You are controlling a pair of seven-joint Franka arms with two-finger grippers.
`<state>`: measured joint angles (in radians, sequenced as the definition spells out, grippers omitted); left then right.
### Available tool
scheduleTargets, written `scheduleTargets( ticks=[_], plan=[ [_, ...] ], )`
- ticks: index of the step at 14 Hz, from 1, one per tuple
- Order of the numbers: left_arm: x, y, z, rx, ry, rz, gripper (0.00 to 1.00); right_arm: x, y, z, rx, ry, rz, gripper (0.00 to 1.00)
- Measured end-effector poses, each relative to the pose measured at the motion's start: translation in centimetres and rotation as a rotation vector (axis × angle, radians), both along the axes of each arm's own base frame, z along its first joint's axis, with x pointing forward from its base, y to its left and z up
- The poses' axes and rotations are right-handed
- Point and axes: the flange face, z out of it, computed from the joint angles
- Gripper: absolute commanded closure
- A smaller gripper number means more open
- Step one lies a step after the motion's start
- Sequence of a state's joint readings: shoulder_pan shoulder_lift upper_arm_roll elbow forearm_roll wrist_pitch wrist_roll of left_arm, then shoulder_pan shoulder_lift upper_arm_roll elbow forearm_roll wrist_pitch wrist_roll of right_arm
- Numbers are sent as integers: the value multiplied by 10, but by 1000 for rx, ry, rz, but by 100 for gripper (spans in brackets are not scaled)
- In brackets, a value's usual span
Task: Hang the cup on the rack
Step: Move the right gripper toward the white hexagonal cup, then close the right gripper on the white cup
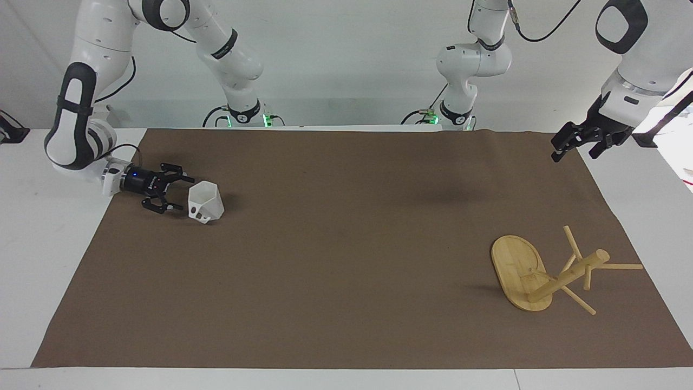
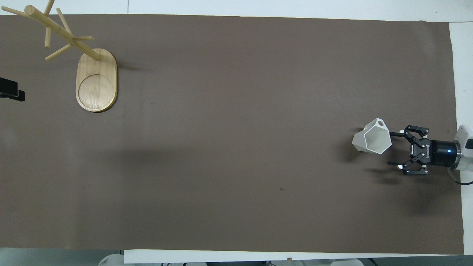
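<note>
Facing view first: we've got the cup (image 1: 206,202) sitting upright on the brown mat (image 1: 346,244) that covers the tabletop (image 1: 32,216), toward the right arm's end, with its handle on the side away from the robots. The right gripper (image 1: 180,192) is low down just beside the cup, on the side toward the mat's edge, fingers spread wide and pointing straight at it. One fingertip looks about level with the cup's wall, but we can't see any real contact, and nothing is gripped. From the overhead view the same gripper (image 2: 394,148) has its two fingers either side of the cup's (image 2: 372,136) nearest corner, not around the body. The rack (image 1: 547,273) is well apart from the cup, way over at the left arm's end and farther from the robots than the cup, standing on its oval base with the post and pegs up. The left gripper (image 1: 574,147) waits in the air over the mat's corner, nearer the robots than the rack, jaws apart and empty; overhead we only catch a dark sliver of it (image 2: 11,90) at the frame's edge.
</note>
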<state>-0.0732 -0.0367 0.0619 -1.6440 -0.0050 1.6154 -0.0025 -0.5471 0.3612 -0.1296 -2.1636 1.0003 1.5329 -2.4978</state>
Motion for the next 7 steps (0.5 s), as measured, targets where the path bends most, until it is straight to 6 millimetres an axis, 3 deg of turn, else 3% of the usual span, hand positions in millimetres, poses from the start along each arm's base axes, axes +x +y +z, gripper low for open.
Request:
scheduleTargets(
  ticks=[7],
  plan=[
    [0, -9, 0, 0, 0, -16, 0, 14, 28, -4, 4, -14, -10, 0]
  ],
)
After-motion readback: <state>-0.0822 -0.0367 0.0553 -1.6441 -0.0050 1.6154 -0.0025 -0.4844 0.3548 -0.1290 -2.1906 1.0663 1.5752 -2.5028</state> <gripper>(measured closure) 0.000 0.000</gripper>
